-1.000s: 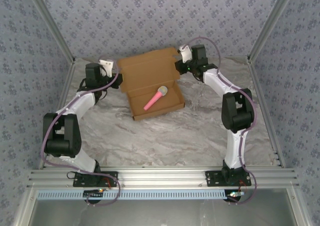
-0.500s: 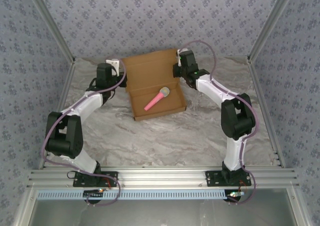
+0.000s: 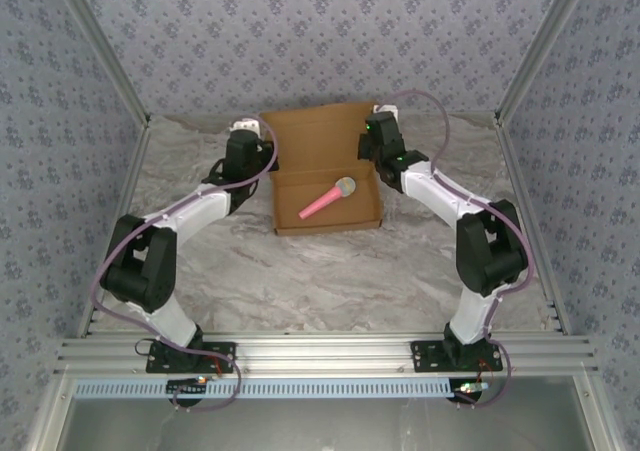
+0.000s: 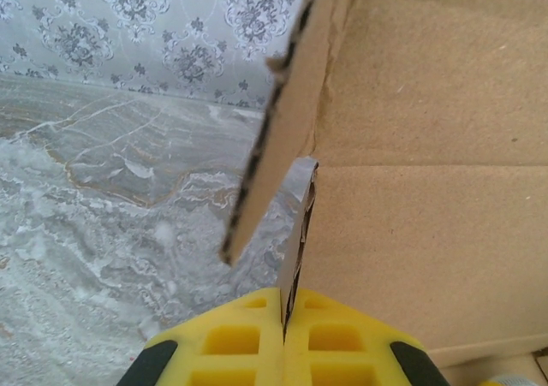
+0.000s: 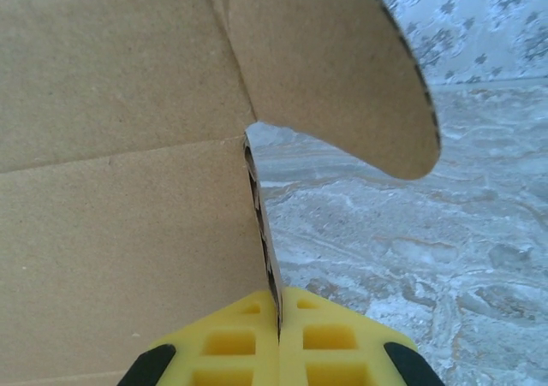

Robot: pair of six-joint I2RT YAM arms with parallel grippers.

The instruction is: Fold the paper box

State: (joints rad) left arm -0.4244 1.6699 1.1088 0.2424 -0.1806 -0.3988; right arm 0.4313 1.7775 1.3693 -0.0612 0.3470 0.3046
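**Box pinched at both ends, lid standing at the back**

The left arm [image 3: 200,206] reaches in from the lower left of the overhead frame. The left jaws are closed thin on a cardboard edge [image 4: 295,232] at the box's left side, and that edge rises straight out of the yellow pads [image 4: 231,339].

The paper box [image 3: 315,136] sits in the upper middle on the marbled surface [image 3: 330,271], squarely between the two pairs of jaws. Its long axis runs left to right across the frame, and its lid stands raised along the far edge. A pink toy microphone lies loose in the tray.

The right arm [image 3: 440,191] comes in from the lower right. The right jaws pinch the opposite side wall, with a rounded ear flap [image 5: 342,78] just above them.

Neither arm is nearer; each holds its own end. I'd judge the next move is to let go of the cardboard, with the lid still raised at the back.
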